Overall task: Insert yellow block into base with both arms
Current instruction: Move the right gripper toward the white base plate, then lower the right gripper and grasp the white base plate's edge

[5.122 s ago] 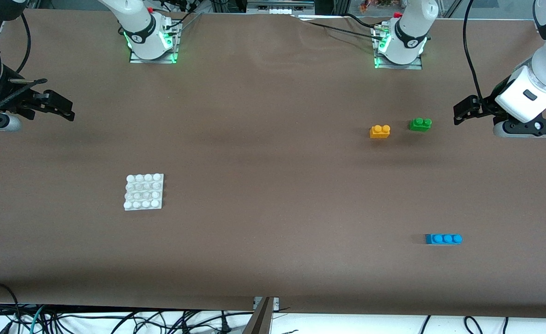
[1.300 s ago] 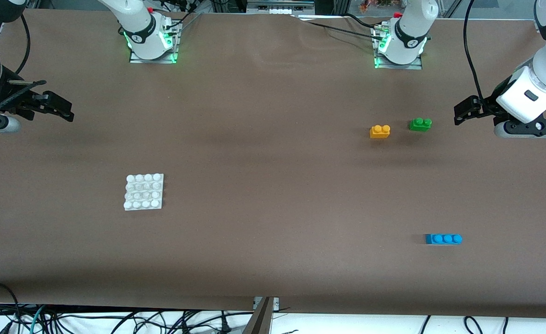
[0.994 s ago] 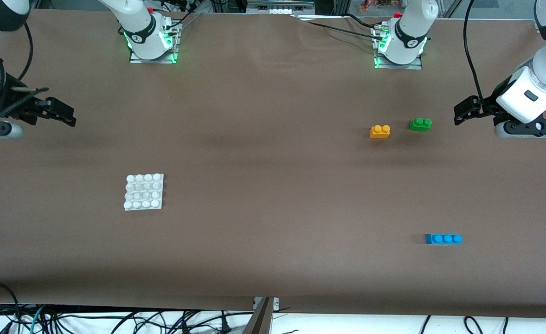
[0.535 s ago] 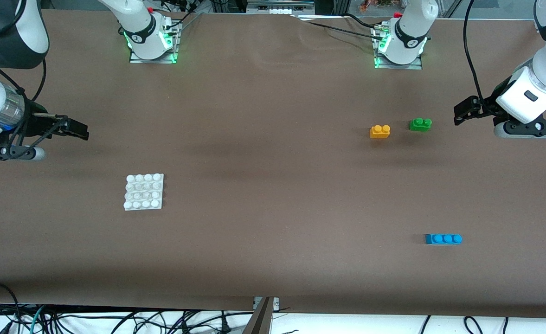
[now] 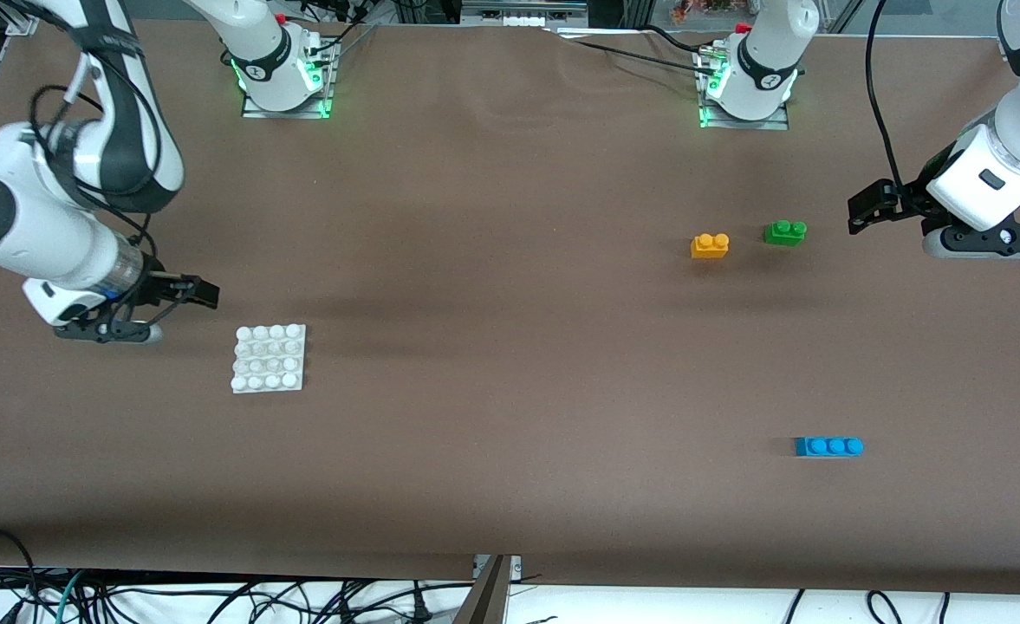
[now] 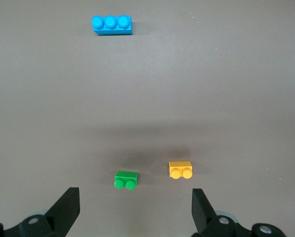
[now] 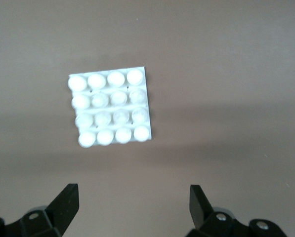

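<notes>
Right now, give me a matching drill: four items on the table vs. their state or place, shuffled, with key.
Column 1:
1. yellow block
2. base
3. blue brick
4. right gripper

Column 2:
A. three studs, nearest the front camera
B. open, empty, close to the base
C. white, toward the right arm's end of the table
D. beside the green brick

Pairs: 1-D, 2-C, 3-A, 4-B

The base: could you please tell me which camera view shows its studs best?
The right wrist view: the base fills its middle, all sixteen studs distinct. The front view shows it whole but small; the left wrist view does not show it.
</notes>
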